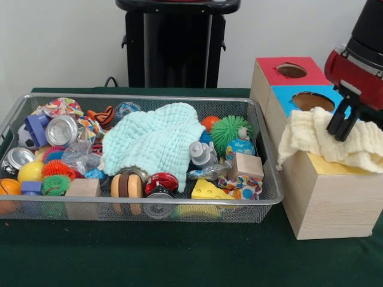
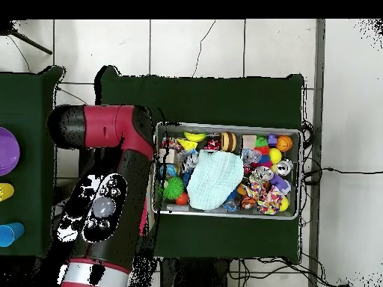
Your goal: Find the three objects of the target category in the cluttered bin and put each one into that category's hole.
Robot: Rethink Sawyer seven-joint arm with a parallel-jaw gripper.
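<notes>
Wire bin [image 1: 263, 197] sits on the surface [image 1: 179, 257], left of the box [image 1: 329, 203]. A cloth [image 1: 157, 142] lies atop the bin's clutter. A second cloth [image 1: 311, 137] drapes over the box's front section, under the hand [image 1: 342, 128].

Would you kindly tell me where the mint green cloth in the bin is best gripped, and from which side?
Probably from straight above, pinching a raised fold near the middle of the mint green cloth. It lies crumpled over the toys in the wire bin, so its top is free, while its edges sit among clutter.

Front view sits low and close across the table [image 1: 179, 257], facing the bin [image 1: 263, 197]; overhead looks straight down from high, sharing that bin [image 2: 228, 125]
</notes>
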